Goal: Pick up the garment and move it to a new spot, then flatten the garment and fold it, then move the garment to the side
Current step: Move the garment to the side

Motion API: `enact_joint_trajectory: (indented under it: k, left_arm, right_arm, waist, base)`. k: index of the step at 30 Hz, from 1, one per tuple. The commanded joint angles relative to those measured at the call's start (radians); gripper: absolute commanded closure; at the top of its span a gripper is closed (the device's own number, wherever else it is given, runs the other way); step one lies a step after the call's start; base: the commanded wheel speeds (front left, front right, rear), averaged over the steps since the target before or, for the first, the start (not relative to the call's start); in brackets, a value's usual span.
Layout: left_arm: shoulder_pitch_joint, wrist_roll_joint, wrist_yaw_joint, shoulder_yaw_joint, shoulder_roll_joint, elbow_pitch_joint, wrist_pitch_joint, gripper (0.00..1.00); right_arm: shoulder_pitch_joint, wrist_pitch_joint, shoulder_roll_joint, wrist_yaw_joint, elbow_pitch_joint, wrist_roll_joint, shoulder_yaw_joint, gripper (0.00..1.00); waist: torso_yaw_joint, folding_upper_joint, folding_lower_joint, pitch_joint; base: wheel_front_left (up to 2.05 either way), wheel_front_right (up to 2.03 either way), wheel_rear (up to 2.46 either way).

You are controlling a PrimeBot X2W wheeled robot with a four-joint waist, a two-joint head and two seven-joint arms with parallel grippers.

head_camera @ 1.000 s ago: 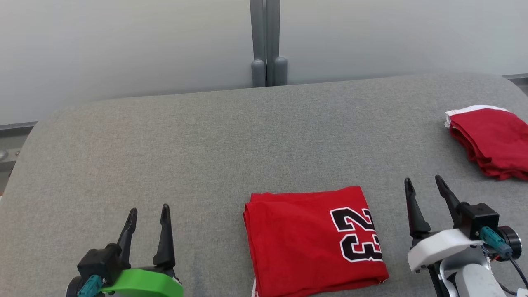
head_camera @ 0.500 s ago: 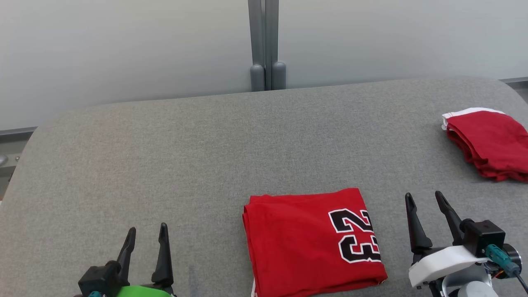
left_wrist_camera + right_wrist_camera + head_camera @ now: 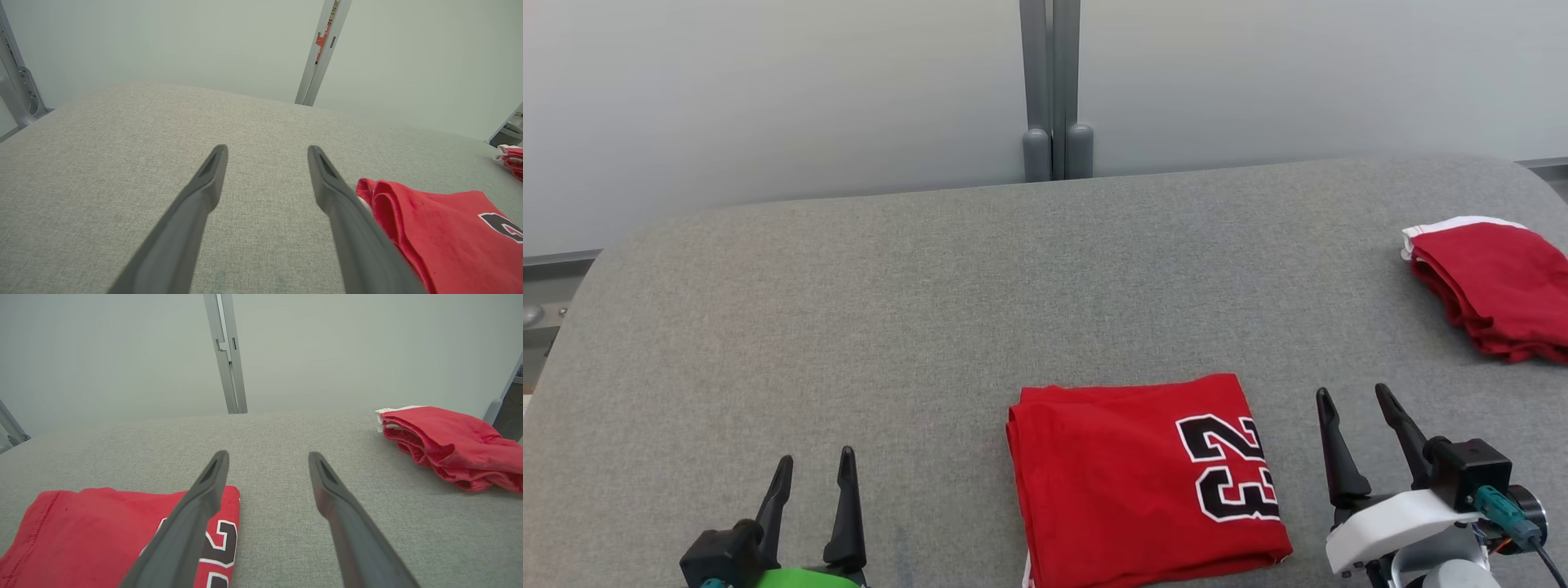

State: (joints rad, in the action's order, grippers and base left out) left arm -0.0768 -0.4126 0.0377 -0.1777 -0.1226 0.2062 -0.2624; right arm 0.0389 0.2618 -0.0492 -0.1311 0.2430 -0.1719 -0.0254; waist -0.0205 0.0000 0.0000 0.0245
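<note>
Garment: The folded garment point(image 3: 1143, 478), red with a black-and-white "23", lay flat near the front edge of the grey bench point(image 3: 890, 310), between the two arms.
Left end effector: The left end effector point(image 3: 817, 454) was empty, its fingers moderately apart, well to the left of the cloth.
Right end effector: The right end effector point(image 3: 1351, 389) was also empty and parted about as much, near the garment's right edge without touching it.
Other cloth: A second red garment point(image 3: 1486, 282) sat bunched at the bench's far right.
Step in hand: Folding looked finished, so only the move to the side seemed left.
Next move: It likely called for pinching every layer at one edge, so the fold would not open while the garment was carried.
Change over the last second: Both end effectors sat lower in the head view, drawn back toward the robot. The view itself had shifted slightly, and the garment had kept its shape and place.
</note>
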Motion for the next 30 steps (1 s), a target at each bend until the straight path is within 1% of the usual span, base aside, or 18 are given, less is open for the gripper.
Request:
enact_joint_trajectory:
  k: [1, 6, 10, 15, 18, 22, 25, 30]
  left_arm:
    - [-0.001, 0.010, 0.006, 0.005, 0.002, 0.004, -0.003, 0.00]
    - [0.008, 0.018, 0.012, 0.010, 0.007, 0.007, -0.003, 0.00]
    - [0.020, 0.024, 0.015, 0.008, 0.011, 0.008, -0.003, 0.00]
    - [0.044, 0.034, 0.018, 0.014, 0.018, -0.005, -0.003, 0.00]
    - [0.052, 0.037, 0.025, 0.011, 0.025, -0.004, -0.003, 0.00]
    - [0.069, 0.044, 0.033, 0.015, 0.033, 0.001, -0.003, 0.00]
    - [0.077, 0.050, 0.036, 0.018, 0.039, 0.006, -0.003, 0.00]
    - [0.087, 0.060, 0.044, 0.030, 0.046, 0.005, -0.003, 0.00]
  right_arm:
    - [0.006, 0.004, -0.003, 0.001, 0.004, 0.004, 0.000, 0.00]
    - [0.025, -0.002, -0.003, 0.001, 0.039, 0.030, 0.013, 0.00]
    - [0.082, -0.069, -0.003, 0.001, 0.062, 0.081, 0.023, 0.00]
    - [0.149, -0.249, -0.006, 0.001, 0.075, 0.104, 0.059, 0.00]
    - [0.167, -0.354, -0.034, 0.001, 0.079, 0.095, 0.093, 0.00]
    - [0.164, -0.487, -0.064, 0.001, 0.083, 0.052, 0.126, 0.00]
    - [0.148, -0.560, -0.081, 0.001, 0.070, 0.000, 0.149, 0.00]
    - [0.132, -0.633, -0.093, 0.001, 0.057, -0.050, 0.170, 0.00]
  waist:
    - [0.000, 0.0000, 0.0000, -0.001]
    - [-0.003, 0.0000, 0.0000, -0.009]
    - [-0.008, 0.0000, 0.0000, -0.020]
    - [-0.019, 0.0000, 0.0000, -0.057]
    - [-0.031, 0.0000, 0.0000, -0.076]
    - [-0.046, 0.0000, 0.0000, -0.100]
    - [-0.057, 0.0000, 0.0000, -0.116]
    - [-0.065, 0.0000, 0.0000, -0.132]
  base:
    - [0.00, 0.00, 0.00]
    - [0.00, 0.00, 0.00]
    - [0.00, 0.00, 0.00]
    - [0.00, 0.00, 0.00]
    - [0.00, 0.00, 0.00]
    - [0.00, 0.00, 0.00]
    - [0.00, 0.00, 0.00]
    - [0.00, 0.00, 0.00]
